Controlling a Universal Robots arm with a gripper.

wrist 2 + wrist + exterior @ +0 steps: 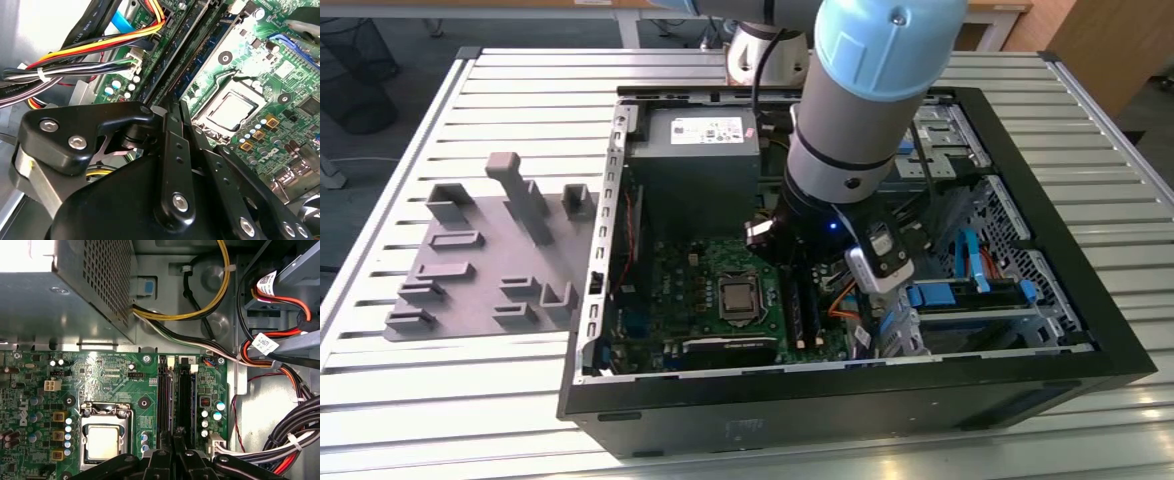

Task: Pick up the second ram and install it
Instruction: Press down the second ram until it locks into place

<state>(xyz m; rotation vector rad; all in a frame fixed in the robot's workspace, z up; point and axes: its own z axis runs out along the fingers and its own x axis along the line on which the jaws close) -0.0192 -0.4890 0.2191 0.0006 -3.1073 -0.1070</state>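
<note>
Four grey holder blocks (520, 195) and more stand on a grey plate (467, 290) at the exterior view's left, well apart from my hand (175, 436), out on the slatted worktop (454, 400). Next comes the open black computer case (854, 400), and I am reaching down inside it. The grey power supply (65, 295) sits beyond my hand, over the far edge of the green motherboard (110, 375). The silver processor socket (104, 440) lies just beside me on that board. My hand is clenched: in the second wrist view the two black fingers (175, 150) are drawn together with almost no gap, their tips right down at the long black memory slots (186, 395). A thin dark strip, which I take for the second ram (182, 60), runs straight on from my fingertips along those slots, standing on edge. I cannot tell whether I am pinching it or only pressing on it. On the other side of me, bundled cables (280, 450) in black, white, red and orange hang near the case wall.
</note>
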